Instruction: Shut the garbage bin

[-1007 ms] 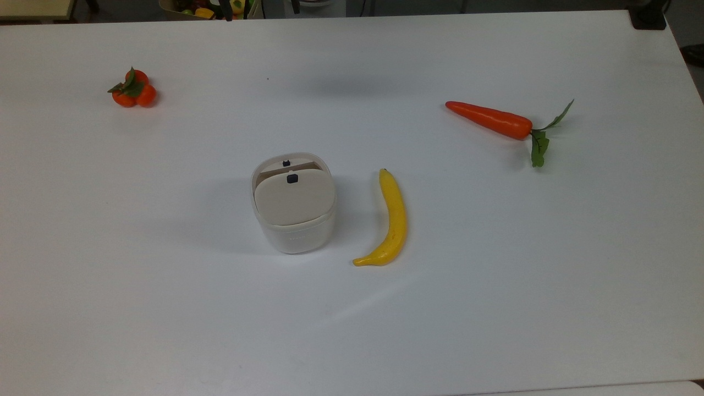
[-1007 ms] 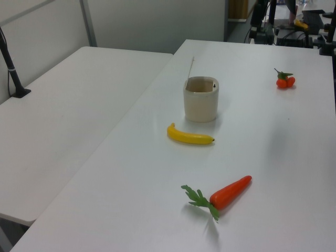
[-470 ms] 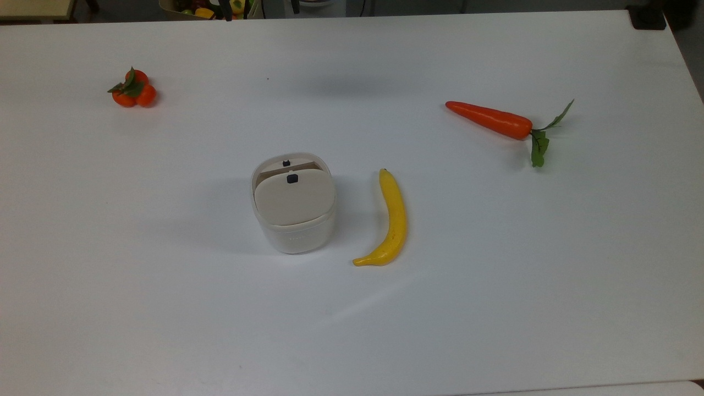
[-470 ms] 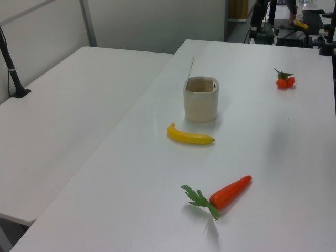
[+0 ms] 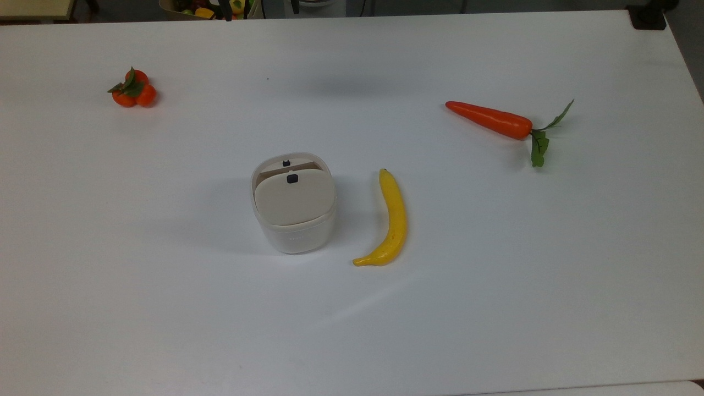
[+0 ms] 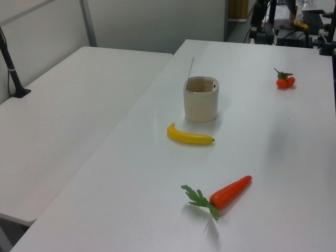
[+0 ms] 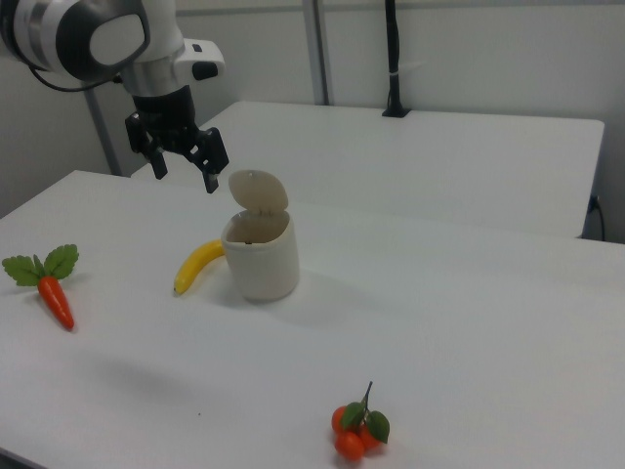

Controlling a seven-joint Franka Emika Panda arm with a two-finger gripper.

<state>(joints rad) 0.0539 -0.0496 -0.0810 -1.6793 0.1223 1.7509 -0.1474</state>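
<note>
Right view, near to far: tangerine cluster (image 7: 356, 430) with green leaves sits at the front of the white bench (image 7: 469, 322), well apart from everything else. Carrot (image 7: 54, 298) with leafy top lies at the right view's left edge. Garbage bin (image 7: 260, 256) stands mid-bench, white body, beige lid (image 7: 259, 191) hinged up and standing nearly upright at the back rim, so the bin is open. Banana (image 7: 198, 265) lies just beside the bin on the right view's left, not touching it as far as seen. Tool (image 7: 184, 161) hangs high in the air to the right view's left of the lid, well away from it, black fingers (image 7: 211, 152) spread with a clear gap, holding nothing, touching nothing. White arm link runs up from it to the top left corner. Second white table lies behind, with a black pole at its far edge. Top view: bin (image 5: 294, 202) near bench centre, lid face with small black tab (image 5: 292, 178) turned toward the camera, banana (image 5: 391, 219) just to the top view's right of it, carrot (image 5: 489, 119) further right and up, tangerines (image 5: 133, 89) far upper left. Left view: carrot (image 6: 228, 192) nearest, then banana (image 6: 189, 135), then bin (image 6: 200, 98) with the lid edge-on as a thin upright line, tangerines (image 6: 285, 80) farthest.
</note>
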